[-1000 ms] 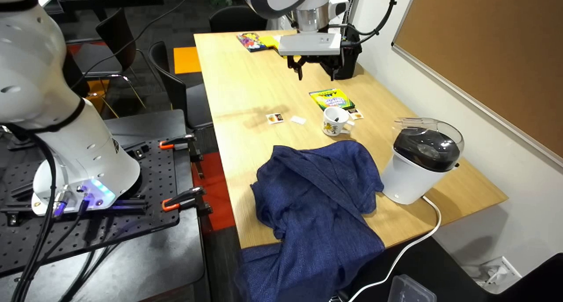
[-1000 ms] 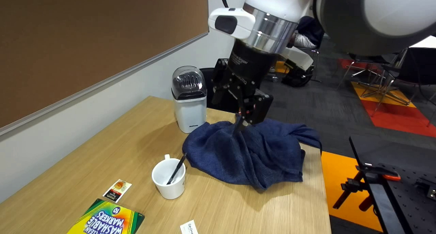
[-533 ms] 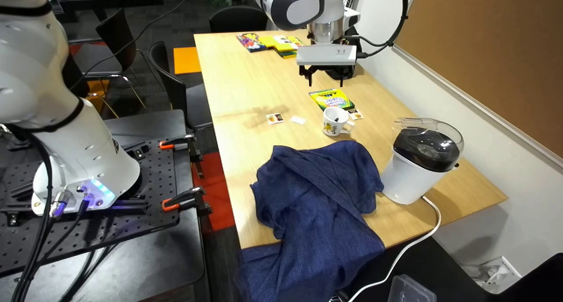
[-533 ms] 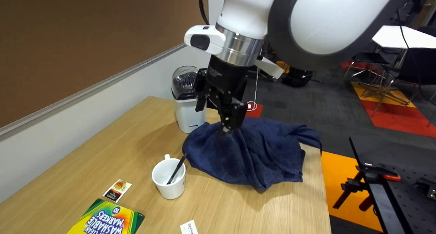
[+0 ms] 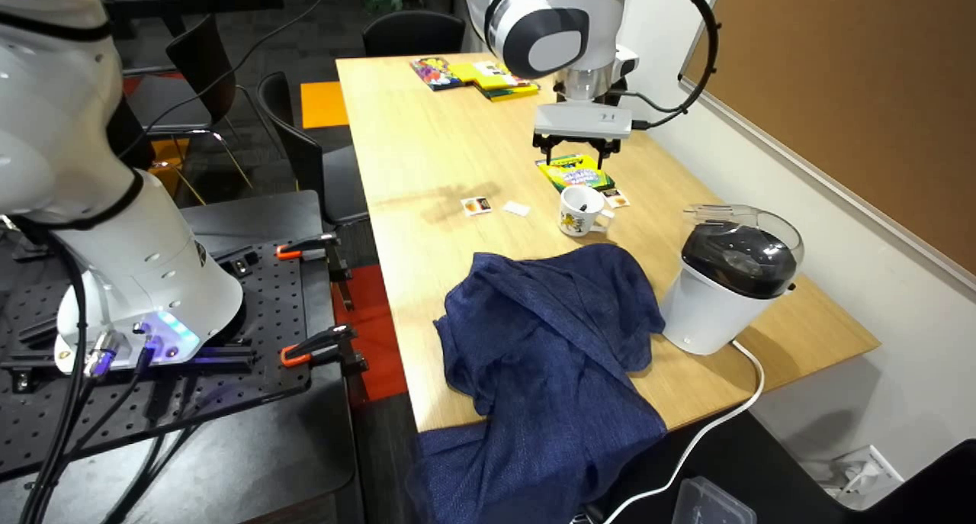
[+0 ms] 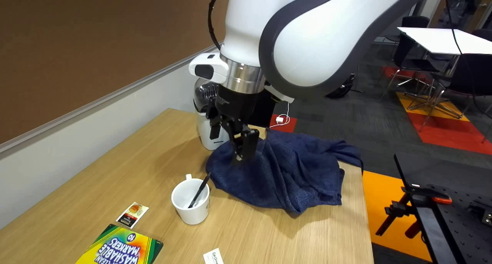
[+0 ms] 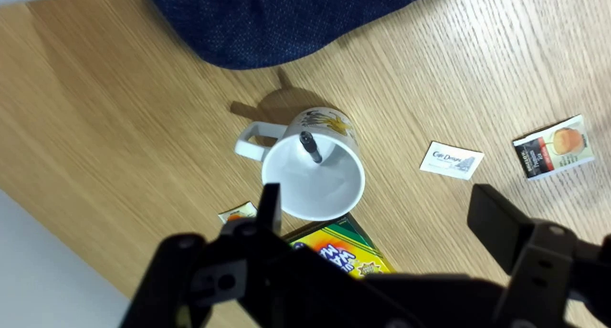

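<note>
My gripper [image 7: 377,199] stands open with nothing between its fingers, pointing down above the table. A white mug [image 7: 312,185] with a yellow cartoon print stands upright below it, nearer the left finger in the wrist view. Inside the mug leans a black pen [image 7: 310,146], its end rising past the rim. A yellow-green marker box [image 7: 343,249] lies flat beside the mug, partly hidden by the gripper. In an exterior view the gripper [image 5: 574,162] appears over the marker box [image 5: 576,175], behind the mug [image 5: 577,213]. It touches nothing that I can make out.
A dark blue cloth [image 5: 549,341] lies crumpled across the table end and hangs over its edge. Beside it stands a white popcorn maker [image 5: 709,310] with a cord. Small sachets [image 7: 452,160] lie near the mug. More coloured boxes [image 5: 496,81] lie at the far end, and a wall runs alongside.
The arm has come lower and moved across the table towards the mug and marker box. The gripper has stayed open. Mug, cloth and boxes have kept their places.
</note>
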{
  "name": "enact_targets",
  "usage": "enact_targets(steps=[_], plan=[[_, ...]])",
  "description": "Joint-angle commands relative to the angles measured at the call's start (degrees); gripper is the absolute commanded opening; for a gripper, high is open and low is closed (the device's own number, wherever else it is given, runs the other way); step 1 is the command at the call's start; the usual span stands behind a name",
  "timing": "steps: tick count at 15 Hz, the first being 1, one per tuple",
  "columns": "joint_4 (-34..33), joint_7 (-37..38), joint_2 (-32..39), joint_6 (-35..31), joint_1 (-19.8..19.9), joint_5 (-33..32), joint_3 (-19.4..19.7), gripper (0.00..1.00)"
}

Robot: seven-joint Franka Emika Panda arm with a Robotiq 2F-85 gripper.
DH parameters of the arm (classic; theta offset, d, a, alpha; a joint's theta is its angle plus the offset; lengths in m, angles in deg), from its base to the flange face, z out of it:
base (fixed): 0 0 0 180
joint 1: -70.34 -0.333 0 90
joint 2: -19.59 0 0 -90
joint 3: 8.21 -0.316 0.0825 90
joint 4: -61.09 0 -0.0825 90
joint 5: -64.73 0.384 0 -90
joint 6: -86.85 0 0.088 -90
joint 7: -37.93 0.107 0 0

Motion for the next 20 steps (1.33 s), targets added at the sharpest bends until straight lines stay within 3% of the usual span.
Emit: enact_targets(steps=[1,16,20], plan=[[-4.97,-0.94,4.05,3.83,2.33,-0.32,-2.27,1.00],[-14.64,-6.25,14.56,5.67,5.74,-0.14,-5.22,1.00],[-17.25,-6.17,16.75,6.21,6.11,-0.23,-5.62,0.83]])
